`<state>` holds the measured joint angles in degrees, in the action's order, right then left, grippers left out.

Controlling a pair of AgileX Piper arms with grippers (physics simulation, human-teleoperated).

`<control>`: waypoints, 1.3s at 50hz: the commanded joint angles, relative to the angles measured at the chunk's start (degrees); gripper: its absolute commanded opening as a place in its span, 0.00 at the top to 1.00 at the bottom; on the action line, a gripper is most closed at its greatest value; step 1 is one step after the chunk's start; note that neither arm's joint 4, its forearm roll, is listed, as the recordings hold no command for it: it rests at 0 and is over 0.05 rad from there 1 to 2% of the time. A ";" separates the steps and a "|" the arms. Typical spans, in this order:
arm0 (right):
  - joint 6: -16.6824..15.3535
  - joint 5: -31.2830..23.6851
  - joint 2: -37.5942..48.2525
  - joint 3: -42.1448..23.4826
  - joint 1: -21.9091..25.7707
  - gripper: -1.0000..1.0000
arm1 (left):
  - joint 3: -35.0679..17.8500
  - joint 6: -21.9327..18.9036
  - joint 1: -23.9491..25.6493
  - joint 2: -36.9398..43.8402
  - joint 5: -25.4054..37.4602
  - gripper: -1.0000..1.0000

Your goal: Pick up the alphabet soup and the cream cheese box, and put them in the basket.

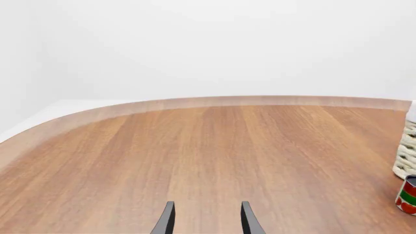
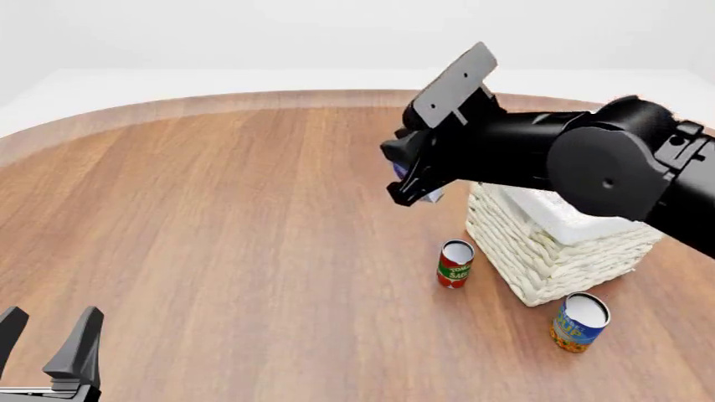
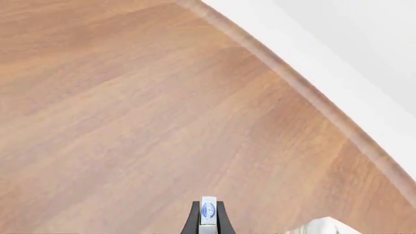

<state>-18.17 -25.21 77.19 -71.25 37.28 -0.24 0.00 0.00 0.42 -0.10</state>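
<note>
White-and-blue, the cream cheese box [image 3: 208,212] sat clamped edge-on in the right gripper [image 2: 411,186], whose jaws hung above the surface [image 2: 223,234] just beyond the basket [image 2: 553,251]. The soup [image 2: 578,322] stood upright near the basket's front corner. The left gripper [image 1: 205,219] held its jaws apart, empty, far from the basket.

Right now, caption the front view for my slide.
Right pincer carries the cream cheese box beside the basket; alphabet soup stands on the table.
</note>
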 commanded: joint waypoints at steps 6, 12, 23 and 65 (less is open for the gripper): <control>4.55 -7.44 -5.39 -4.71 0.63 1.00 | 0.00 0.00 0.00 0.00 0.00 0.00; 5.16 -9.53 -6.86 -5.57 0.45 1.00 | 0.00 0.00 0.00 0.00 0.00 0.00; 5.61 -12.18 -8.98 -7.18 -0.07 1.00 | 0.00 0.00 0.00 0.00 0.00 0.00; 7.72 -17.23 -13.92 -12.55 -7.40 1.00 | 0.00 0.00 0.00 0.00 0.00 0.00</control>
<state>-11.69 -41.87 64.73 -83.51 31.31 -0.24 0.00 0.00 0.42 -0.10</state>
